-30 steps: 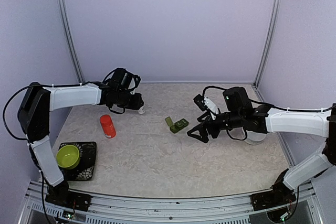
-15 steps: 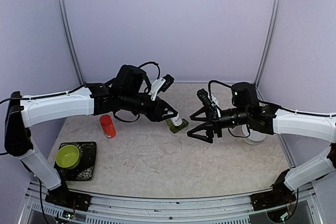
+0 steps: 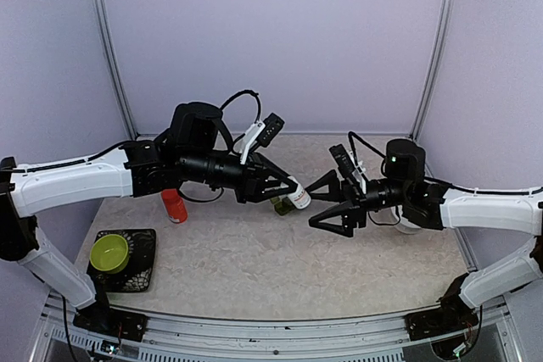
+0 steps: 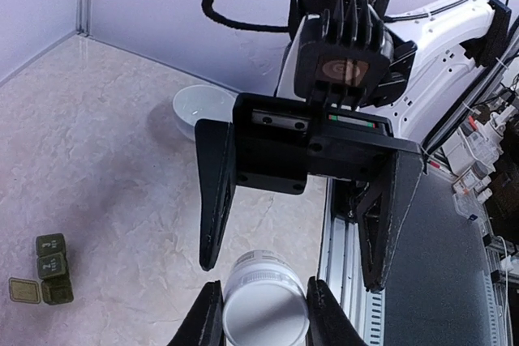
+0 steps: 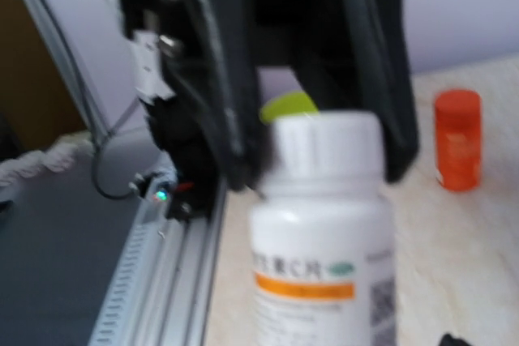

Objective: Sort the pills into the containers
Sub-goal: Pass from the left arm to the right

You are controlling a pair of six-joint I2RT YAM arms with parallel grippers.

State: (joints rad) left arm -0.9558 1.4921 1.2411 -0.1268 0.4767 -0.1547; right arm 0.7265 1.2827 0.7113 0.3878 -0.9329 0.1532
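My left gripper (image 4: pixel 263 315) is shut on a small white bottle (image 4: pixel 261 293), held in the air over the middle of the table. In the top view the bottle (image 3: pixel 299 196) points toward my right gripper (image 3: pixel 311 207). That gripper is open, its two fingers spread on either side of the bottle's far end without touching it. The right wrist view is filled by the blurred bottle (image 5: pixel 324 232) with an orange label stripe. The containers (image 4: pixel 51 277), a dark green row of cells with one lid open, lie on the table below, partly hidden under the left gripper (image 3: pixel 287 186). No pills show.
An orange bottle (image 3: pixel 174 205) stands at the left. A lime-green bowl (image 3: pixel 109 252) sits on a black tray (image 3: pixel 140 273) at the front left. A white bowl (image 4: pixel 203 107) rests on the table at the right, mostly behind the right arm.
The left arm has swung from the back left to the centre with the white bottle. The right gripper has lifted and turned to face the bottle, its fingers now beside it.
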